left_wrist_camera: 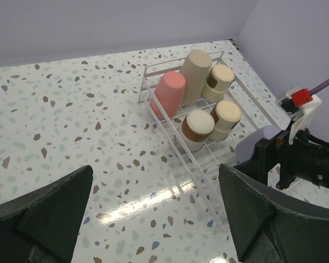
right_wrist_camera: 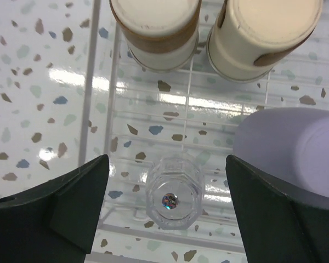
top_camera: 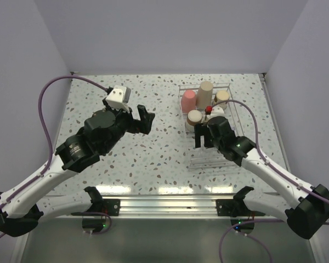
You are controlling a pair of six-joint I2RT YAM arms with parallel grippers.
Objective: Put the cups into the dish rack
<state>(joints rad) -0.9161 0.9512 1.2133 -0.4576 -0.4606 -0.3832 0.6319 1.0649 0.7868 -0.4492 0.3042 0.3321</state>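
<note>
The clear dish rack (top_camera: 210,163) stands on the right of the table. In it, bottoms up, are a pink-red cup (top_camera: 188,100), a taller tan cup (top_camera: 205,92) and three short beige cups (left_wrist_camera: 196,126) (left_wrist_camera: 226,115) (left_wrist_camera: 220,79). A lavender cup (right_wrist_camera: 293,148) stands in the rack beside my right gripper's finger. My right gripper (right_wrist_camera: 167,170) is open above the rack's near part, its jaws on either side of a small clear glass (right_wrist_camera: 174,198) without touching it. My left gripper (top_camera: 147,120) is open and empty over the table, left of the rack.
Grey walls close in the speckled table on three sides. The rack (left_wrist_camera: 148,68) lies close to the right wall. A metal rail (top_camera: 164,204) runs along the near edge. Purple cables loop above both arms.
</note>
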